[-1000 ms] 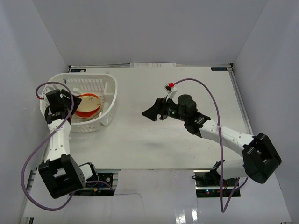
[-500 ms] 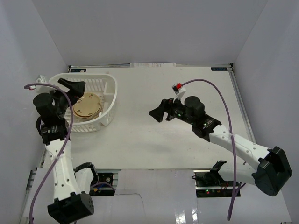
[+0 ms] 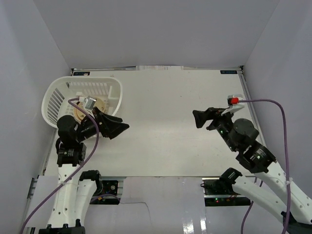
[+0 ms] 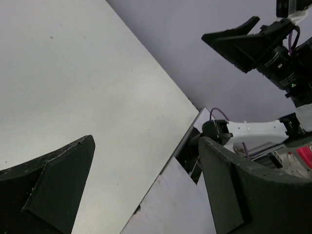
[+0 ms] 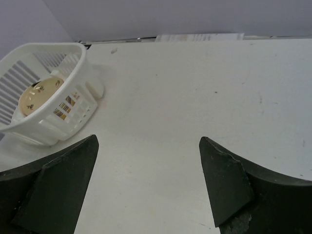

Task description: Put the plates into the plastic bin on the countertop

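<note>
**Obs:** Status on the plates?

**Me:** Every one I can see sits in the plastic bin (image 3: 53, 100), stacked flat. The cream plate (image 5: 40, 94) is on top, w/ orange-brown edges showing thru the slots. In top cam the bin's at the 10 o'clock corner of the countertop (image 3: 165, 107).

**Obs:** Jaws?

**Me:** Both sets wide apart, nothing in either. My left gripper (image 3: 119, 129) hangs over bare counter just off the bin's near-right corner, tips aimed approx 3 o'clock. Right gripper (image 3: 200, 118) is over on the 3 o'clock side, aimed at 9.

**Obs:** Which arm's nearer if smth needs a nudge?

**Me:** Left, easily. The stack's at approx 11 o'clock from its jaws, just beside. From the right it's at 9, well apart. Top plate's round-ish, so no real long axis. The bin's long side runs 9-to-3.

**Obs:** Any strays?

**Me:** None I can spot on the counter. I reckon the job's done.
</note>
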Motion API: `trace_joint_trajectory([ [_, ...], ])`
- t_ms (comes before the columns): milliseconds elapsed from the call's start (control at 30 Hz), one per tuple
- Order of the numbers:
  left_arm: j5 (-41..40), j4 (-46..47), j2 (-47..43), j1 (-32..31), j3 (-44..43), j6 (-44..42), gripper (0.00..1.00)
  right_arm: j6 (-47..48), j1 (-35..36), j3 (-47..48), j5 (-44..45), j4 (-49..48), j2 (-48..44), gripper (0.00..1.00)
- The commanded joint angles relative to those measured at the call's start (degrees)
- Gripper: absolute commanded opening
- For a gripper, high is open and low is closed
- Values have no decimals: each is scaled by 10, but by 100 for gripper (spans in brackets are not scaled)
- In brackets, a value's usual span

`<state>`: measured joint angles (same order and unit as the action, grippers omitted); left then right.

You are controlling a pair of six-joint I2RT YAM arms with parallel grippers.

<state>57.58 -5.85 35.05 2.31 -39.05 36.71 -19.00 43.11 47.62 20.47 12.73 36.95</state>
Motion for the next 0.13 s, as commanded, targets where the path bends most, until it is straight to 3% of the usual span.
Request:
trace_joint_trajectory([
  [0,42,-48,-24,-14,6,-61,98,18,-1,-33,82,34,-56,90],
  [100,17,-58,-28,-33,-16,-67,98,13,-1,-44,99,24,-82,90],
])
